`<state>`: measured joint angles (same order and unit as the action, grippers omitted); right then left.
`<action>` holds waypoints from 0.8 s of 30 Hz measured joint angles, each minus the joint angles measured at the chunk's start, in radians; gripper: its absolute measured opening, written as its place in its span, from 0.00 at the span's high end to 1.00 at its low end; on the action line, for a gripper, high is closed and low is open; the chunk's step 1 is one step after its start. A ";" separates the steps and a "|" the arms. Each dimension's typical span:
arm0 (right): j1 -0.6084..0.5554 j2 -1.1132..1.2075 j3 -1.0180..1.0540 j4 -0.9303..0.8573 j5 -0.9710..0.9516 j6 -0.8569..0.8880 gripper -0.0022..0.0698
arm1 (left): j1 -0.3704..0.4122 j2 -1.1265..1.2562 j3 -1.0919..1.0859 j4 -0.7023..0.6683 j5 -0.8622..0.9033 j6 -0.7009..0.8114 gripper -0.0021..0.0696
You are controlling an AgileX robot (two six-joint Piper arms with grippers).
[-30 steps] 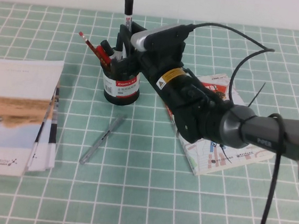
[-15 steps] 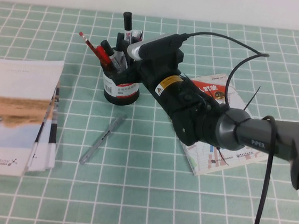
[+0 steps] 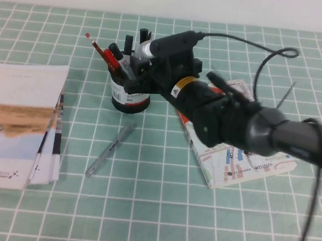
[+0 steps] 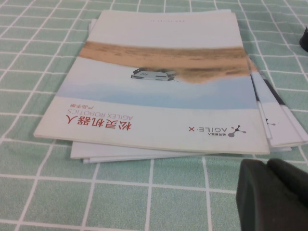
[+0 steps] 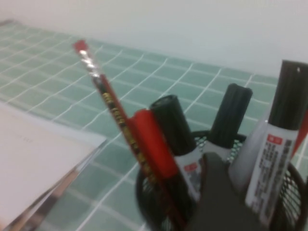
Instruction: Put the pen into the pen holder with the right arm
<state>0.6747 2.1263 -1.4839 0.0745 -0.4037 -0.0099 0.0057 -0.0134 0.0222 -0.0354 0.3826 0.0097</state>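
Observation:
The pen holder [image 3: 130, 98], a black mesh cup with a red-banded white label, stands at the back middle of the table. The pen [image 3: 142, 37], a marker with a white printed barrel and black cap, stands inside it among other markers and red pens. In the right wrist view the pen [image 5: 275, 159] leans in the pen holder [image 5: 288, 202], apart from one fingertip [image 5: 216, 192]. My right gripper [image 3: 137, 66] hangs open over the holder's rim. My left gripper [image 4: 274, 192] is shut and empty, low over the cloth beside the booklets.
A stack of booklets [image 3: 14, 122] lies at the left, also in the left wrist view [image 4: 163, 82]. A slim grey pen [image 3: 110, 150] lies in front of the holder. A map booklet [image 3: 243, 161] lies under my right arm. A red pencil [image 3: 96, 47] sticks out of the holder.
The pen has been lowered deeper into the holder and let go. My right arm has lowered slightly and leaned over the holder.

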 joint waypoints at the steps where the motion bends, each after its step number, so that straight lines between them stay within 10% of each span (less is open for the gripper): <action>1: 0.004 -0.033 0.021 -0.002 0.026 0.000 0.53 | 0.000 0.000 0.000 0.000 0.000 0.000 0.98; 11: 0.034 -0.486 0.255 -0.034 0.477 0.000 0.95 | 0.000 0.000 0.000 0.000 0.000 0.000 0.98; 24: 0.034 -0.939 0.565 -0.034 0.781 -0.004 0.99 | 0.000 0.000 0.000 0.000 0.000 0.000 0.98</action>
<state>0.7092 1.1878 -0.9186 0.0402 0.3770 -0.0141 0.0057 -0.0134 0.0222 -0.0354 0.3826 0.0097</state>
